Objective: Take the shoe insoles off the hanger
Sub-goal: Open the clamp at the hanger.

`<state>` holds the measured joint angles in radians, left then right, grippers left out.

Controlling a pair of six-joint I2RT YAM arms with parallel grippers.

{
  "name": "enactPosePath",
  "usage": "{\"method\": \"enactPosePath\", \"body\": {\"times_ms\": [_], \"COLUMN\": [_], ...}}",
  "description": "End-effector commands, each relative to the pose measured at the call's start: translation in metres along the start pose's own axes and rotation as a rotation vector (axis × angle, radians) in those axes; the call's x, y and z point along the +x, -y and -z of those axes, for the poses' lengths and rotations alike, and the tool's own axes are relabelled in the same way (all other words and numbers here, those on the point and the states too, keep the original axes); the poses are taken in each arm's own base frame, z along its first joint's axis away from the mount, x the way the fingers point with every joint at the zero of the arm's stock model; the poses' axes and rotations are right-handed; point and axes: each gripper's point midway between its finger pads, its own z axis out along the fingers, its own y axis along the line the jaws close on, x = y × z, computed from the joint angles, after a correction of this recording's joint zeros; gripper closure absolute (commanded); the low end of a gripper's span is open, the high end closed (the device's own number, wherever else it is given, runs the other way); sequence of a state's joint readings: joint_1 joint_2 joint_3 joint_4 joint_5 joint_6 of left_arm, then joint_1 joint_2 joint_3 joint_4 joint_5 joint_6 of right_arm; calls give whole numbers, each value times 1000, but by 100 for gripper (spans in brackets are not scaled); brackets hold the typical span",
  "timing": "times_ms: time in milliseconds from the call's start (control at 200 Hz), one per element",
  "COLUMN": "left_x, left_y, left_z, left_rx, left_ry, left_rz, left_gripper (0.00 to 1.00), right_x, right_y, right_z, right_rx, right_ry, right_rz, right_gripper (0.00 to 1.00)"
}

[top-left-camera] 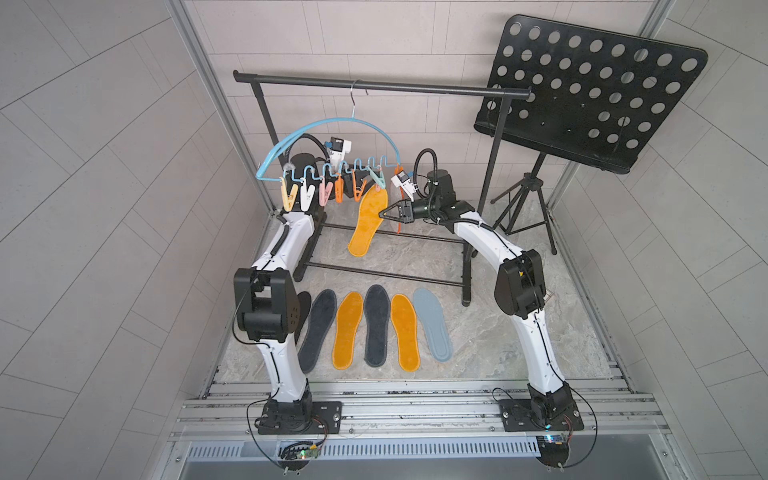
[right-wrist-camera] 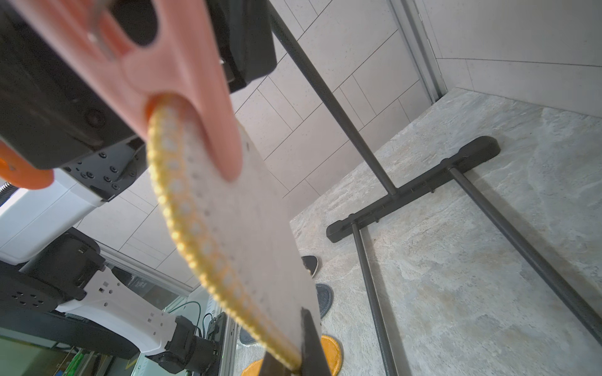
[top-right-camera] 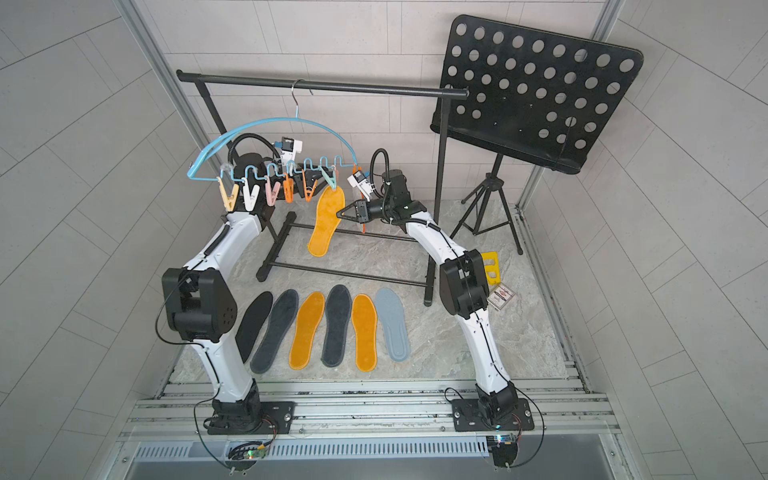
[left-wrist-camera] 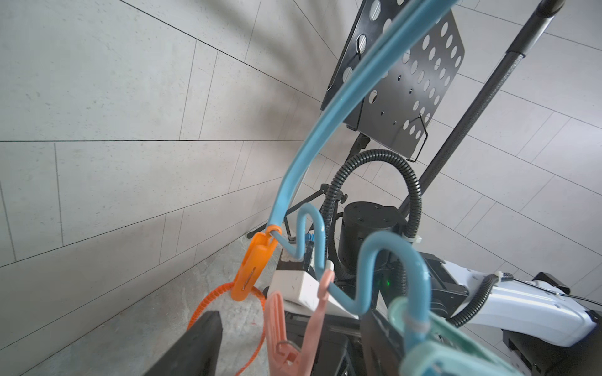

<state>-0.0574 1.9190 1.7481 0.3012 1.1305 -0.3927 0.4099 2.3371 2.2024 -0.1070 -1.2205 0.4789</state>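
The light-blue hanger [top-left-camera: 332, 124] hangs by its hook from the rack bar. One orange-yellow insole [top-left-camera: 368, 222] hangs from a pink clip [right-wrist-camera: 182, 75]. My right gripper [top-left-camera: 381, 213] [right-wrist-camera: 293, 351] is shut on that insole's side edge. A red-orange mesh insole [left-wrist-camera: 211, 299] hangs edge-on from the end orange clip [left-wrist-camera: 252, 270]. My left gripper [left-wrist-camera: 290, 314] sits behind the hanger. It is open, with its fingers apart on either side of the pink clip's handles [left-wrist-camera: 293, 332] and not touching them. Several insoles [top-left-camera: 376, 326] lie in a row on the table, the black one [top-right-camera: 253, 324] partly behind my left elbow.
The black garment rack [top-left-camera: 374, 85] has floor bars under the hanging insole. A perforated music stand [top-left-camera: 590, 91] stands at the back right. Several unused clips [top-left-camera: 307, 195] dangle at the hanger's left. A yellow object [top-right-camera: 490, 264] and a card [top-right-camera: 500, 296] lie by my right elbow.
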Motion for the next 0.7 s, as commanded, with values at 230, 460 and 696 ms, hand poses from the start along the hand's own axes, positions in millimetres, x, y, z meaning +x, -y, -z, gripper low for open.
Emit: {"method": "enactPosePath", "body": {"times_ms": [230,460,696], "left_x": [31,27,17], "left_y": [1,2,5], "left_z": [-7,-8,-9], "left_rx": [31,42,73], "left_ry": [-110,-101,-63], "left_rz": [2,4,19], "left_gripper": [28,34,36], "right_x": [-6,-6,-5], "right_y": [-33,-38,-39], "right_z": [1,0,0], "right_rx": [-49,-59,-62], "right_ry": [-10,-14,-16], "right_rz": [41,41,38], "right_gripper": [100,100,100]}}
